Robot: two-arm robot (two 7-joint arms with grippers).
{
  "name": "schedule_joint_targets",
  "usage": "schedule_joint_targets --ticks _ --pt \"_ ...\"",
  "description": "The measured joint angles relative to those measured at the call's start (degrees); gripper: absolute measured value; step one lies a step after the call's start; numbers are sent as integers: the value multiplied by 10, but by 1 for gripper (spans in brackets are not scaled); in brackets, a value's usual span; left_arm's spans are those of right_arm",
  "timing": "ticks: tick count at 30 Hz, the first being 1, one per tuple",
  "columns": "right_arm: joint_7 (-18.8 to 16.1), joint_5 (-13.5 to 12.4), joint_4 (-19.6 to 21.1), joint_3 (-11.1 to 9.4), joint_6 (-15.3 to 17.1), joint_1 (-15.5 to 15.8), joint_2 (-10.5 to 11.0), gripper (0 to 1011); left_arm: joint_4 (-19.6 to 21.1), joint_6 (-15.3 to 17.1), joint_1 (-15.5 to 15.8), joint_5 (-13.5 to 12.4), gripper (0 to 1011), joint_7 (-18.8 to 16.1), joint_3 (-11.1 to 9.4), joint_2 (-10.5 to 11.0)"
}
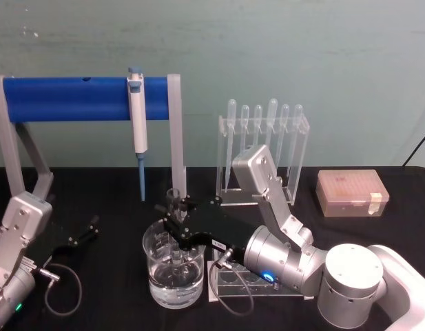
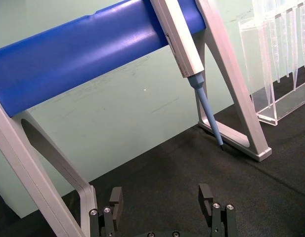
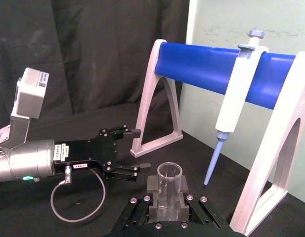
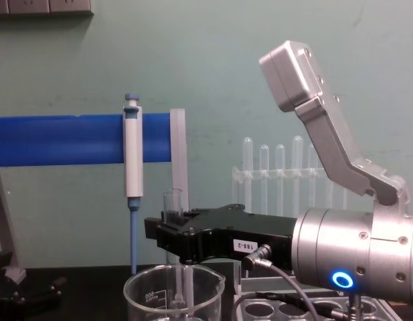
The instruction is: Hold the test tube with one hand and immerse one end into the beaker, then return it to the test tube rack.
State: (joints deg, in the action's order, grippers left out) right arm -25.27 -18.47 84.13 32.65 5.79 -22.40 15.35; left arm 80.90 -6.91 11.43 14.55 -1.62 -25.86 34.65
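Right gripper tight on test tube inside beaker, off wall (left gripper wide)

Silver right wrist carries glowing blue ring, grey cable, black gripper.

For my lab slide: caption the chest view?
Right gripper holds the test tube upright, lower end inside the beaker.

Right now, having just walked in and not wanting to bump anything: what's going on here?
The right pincer grips a clear glass test tube upright, its lower end down inside the wide clear glass beaker. The left pincer sits open and idle at the left of the black table. The clear rack with round holes lies beside the beaker, under the right arm.
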Motion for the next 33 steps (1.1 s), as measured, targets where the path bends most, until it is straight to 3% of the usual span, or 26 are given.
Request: schedule_joint_targets --ticks 33 --pt "0 0 0 0 0 0 0 225 0 0 0 0 1000 0 0 0"
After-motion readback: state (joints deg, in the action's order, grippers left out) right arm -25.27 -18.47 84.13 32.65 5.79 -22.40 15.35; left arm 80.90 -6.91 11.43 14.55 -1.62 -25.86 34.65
